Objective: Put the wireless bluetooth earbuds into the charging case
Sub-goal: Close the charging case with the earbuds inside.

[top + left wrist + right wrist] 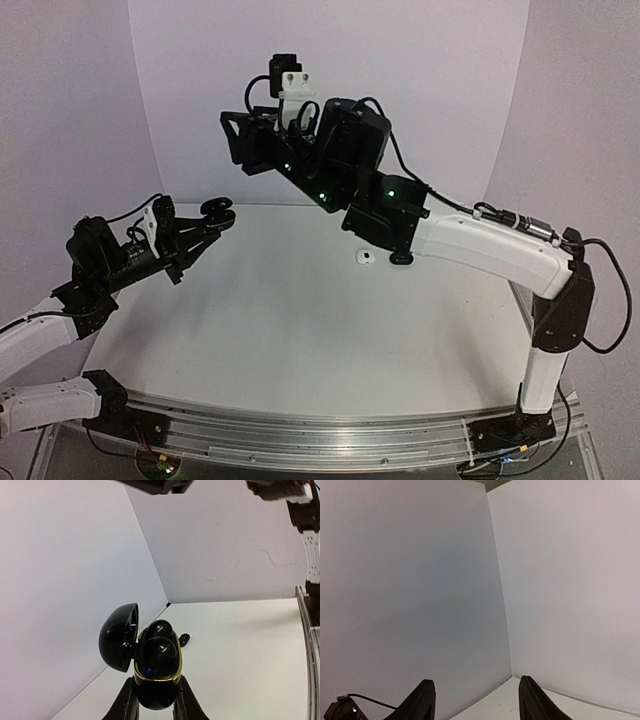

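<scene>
My left gripper (154, 692) is shut on a glossy black charging case (156, 680) with a gold rim and holds it above the table. The case's lid (119, 636) is swung open to the left. Two black earbuds (161, 647) sit in its wells and a blue light glows at the front. A black oval object lies on the table beyond the case. In the top view the left gripper (218, 212) is at the left with the case. My right gripper (232, 140) is raised high, open and empty, and faces the back wall corner (475, 697).
A small white piece (365, 258), either a bud or a case, lies on the white table (300, 330) under the right arm's forearm. White walls close the table at the back and on both sides.
</scene>
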### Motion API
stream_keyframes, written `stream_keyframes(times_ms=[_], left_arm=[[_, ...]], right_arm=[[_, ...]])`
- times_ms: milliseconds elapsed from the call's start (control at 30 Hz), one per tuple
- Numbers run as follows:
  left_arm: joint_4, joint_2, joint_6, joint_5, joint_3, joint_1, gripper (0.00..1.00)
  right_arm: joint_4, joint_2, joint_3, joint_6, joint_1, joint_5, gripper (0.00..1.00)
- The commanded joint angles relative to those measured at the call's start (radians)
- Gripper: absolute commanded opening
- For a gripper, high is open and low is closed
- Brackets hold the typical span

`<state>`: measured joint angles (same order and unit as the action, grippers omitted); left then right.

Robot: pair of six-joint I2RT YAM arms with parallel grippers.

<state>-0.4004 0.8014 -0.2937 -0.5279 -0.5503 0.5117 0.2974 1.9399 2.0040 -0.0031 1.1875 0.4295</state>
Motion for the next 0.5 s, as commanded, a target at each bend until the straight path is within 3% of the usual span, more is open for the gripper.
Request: stream_keyframes(times_ms=[0,200,300,467], left_arm=[[0.027,-0.013,-0.241,-0.062,-0.031,0.004,0.0],[0.047,-0.013,-0.527,-0.075,-0.015,0.004,0.0],[0.028,-0.014,-0.744,-0.047,0.011,0.004,0.0],[0.03,-0.022,-0.98,-0.022,0.047,0.004,0.0]], right_arm=[[-0.29,-0.003,0.035,0.193,-0.057,-0.034,0.56],[-0.412,0.019,0.034,0.225,-0.061,-0.156,0.56],[-0.421,-0.011,-0.012,0.23,-0.063,-0.137,0.57],[-0.42,-0.043,-0.034,0.226,-0.063,-0.124,0.58]])
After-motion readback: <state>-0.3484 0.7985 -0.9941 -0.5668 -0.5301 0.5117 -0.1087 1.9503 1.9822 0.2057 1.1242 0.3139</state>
